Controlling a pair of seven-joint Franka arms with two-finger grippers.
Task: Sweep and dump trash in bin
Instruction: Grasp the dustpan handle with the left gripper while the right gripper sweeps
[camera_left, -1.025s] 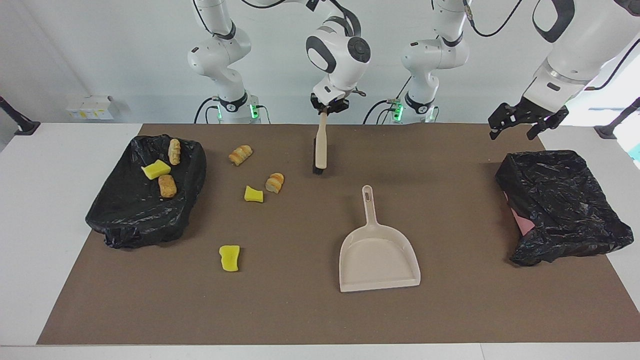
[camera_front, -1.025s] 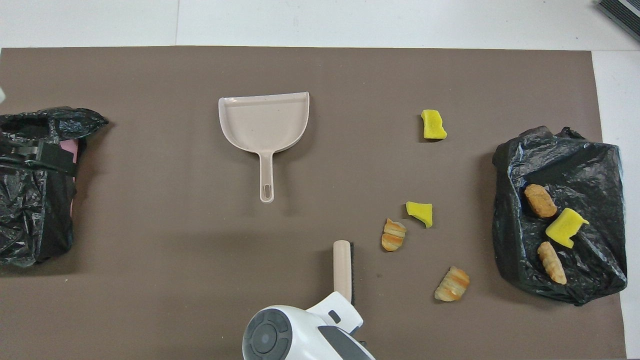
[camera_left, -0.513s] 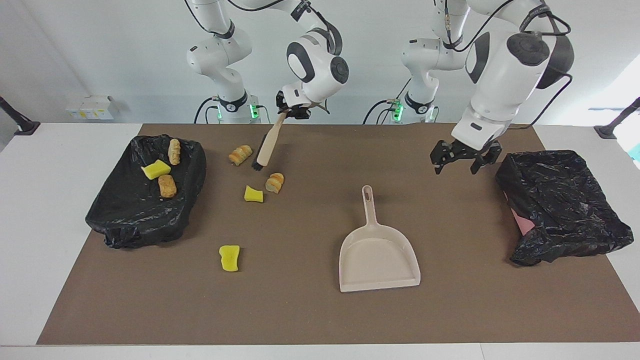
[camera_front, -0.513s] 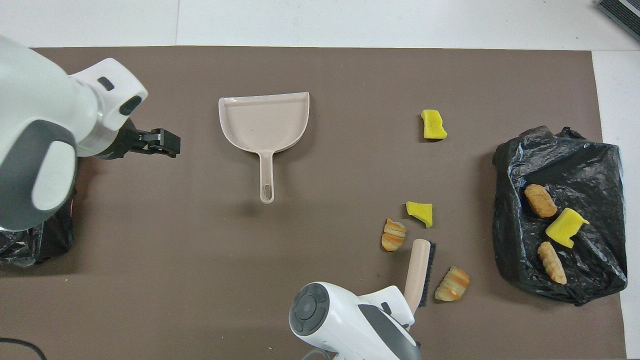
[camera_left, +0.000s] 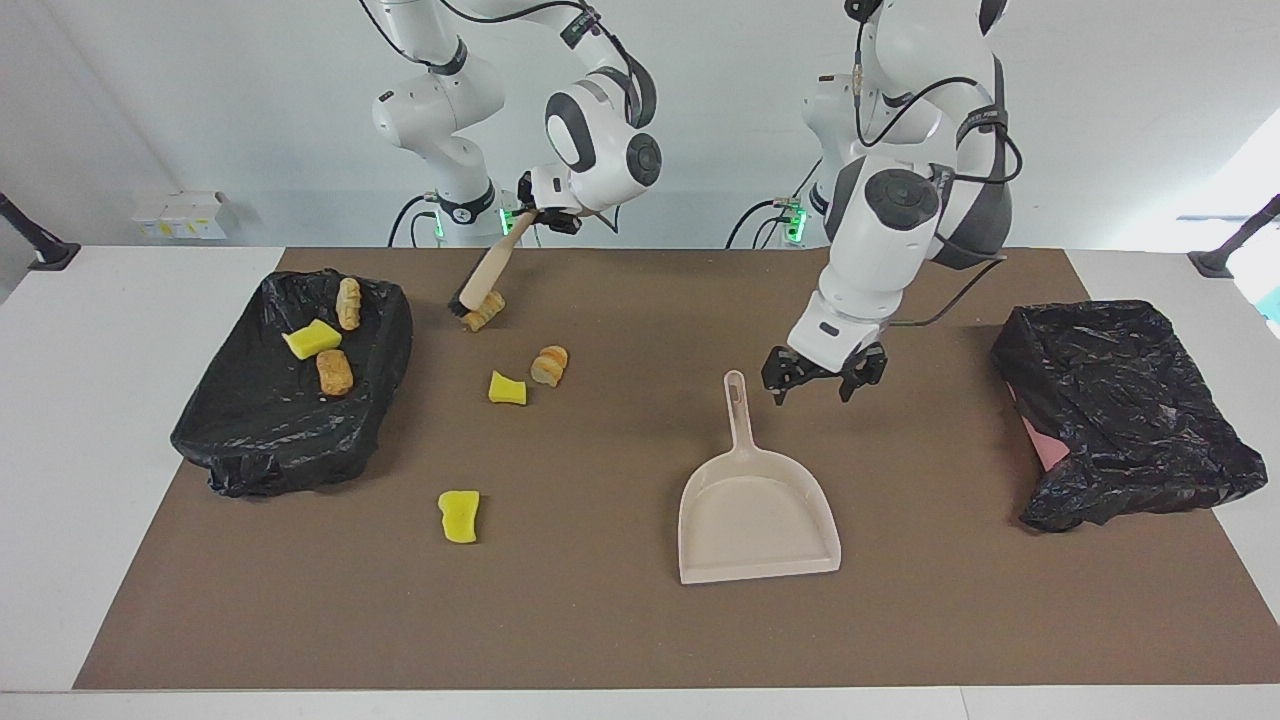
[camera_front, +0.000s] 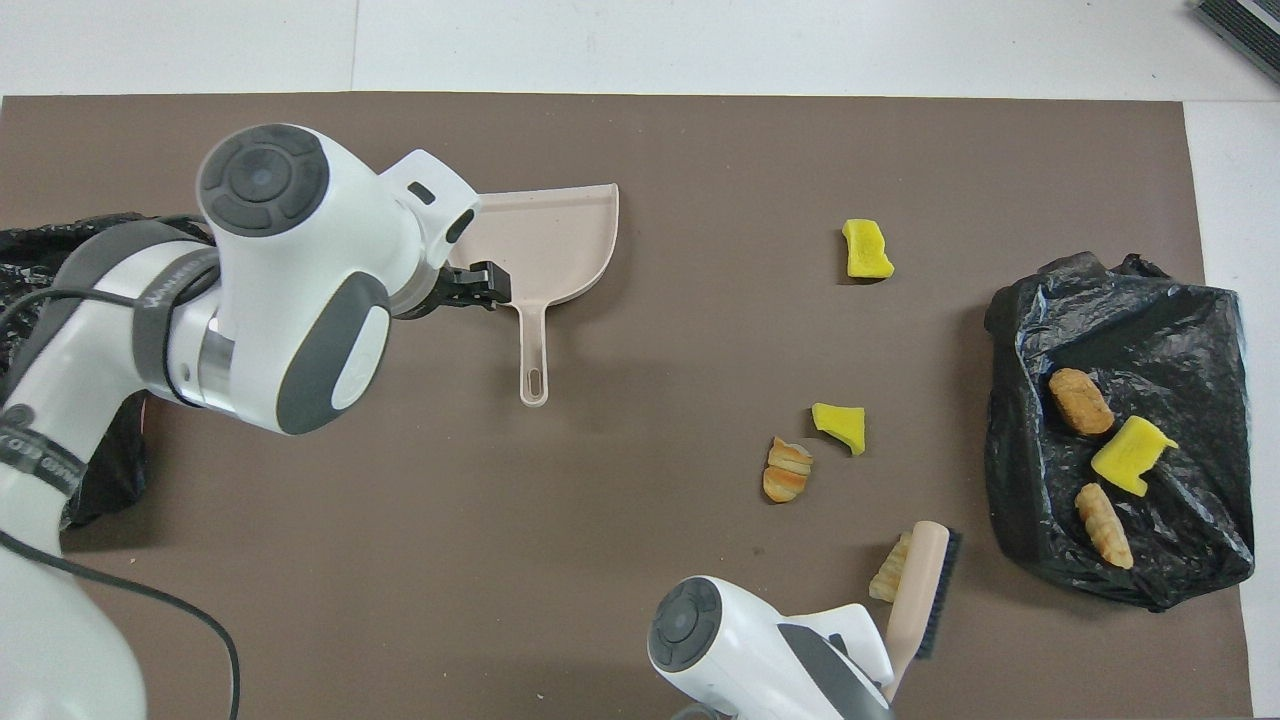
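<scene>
Brush (camera_left: 482, 283) sits clamped in your right gripper (camera_left: 533, 203), bristles beside the bread lump (camera_left: 486, 311) nearest the robots. Your left gripper (camera_left: 822, 379) hangs spread and empty over the mat by the dustpan (camera_left: 757, 517) handle. Trash (camera_left: 508, 389) lies scattered farther out; three pieces rest on the black bag (camera_left: 262, 425). You'll find no readable writing.

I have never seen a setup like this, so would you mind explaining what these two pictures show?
Two white robot arms work at a table covered by a brown mat. One picture faces the robots; the other looks down from above them. The right gripper is shut on a beige brush, its bristles beside a pastry piece. The left gripper, open, hangs beside the handle of the beige dustpan. Sponge and pastry bits lie loose on the mat; three more rest on a black bag. Another black bag sits at the left arm's end.
</scene>
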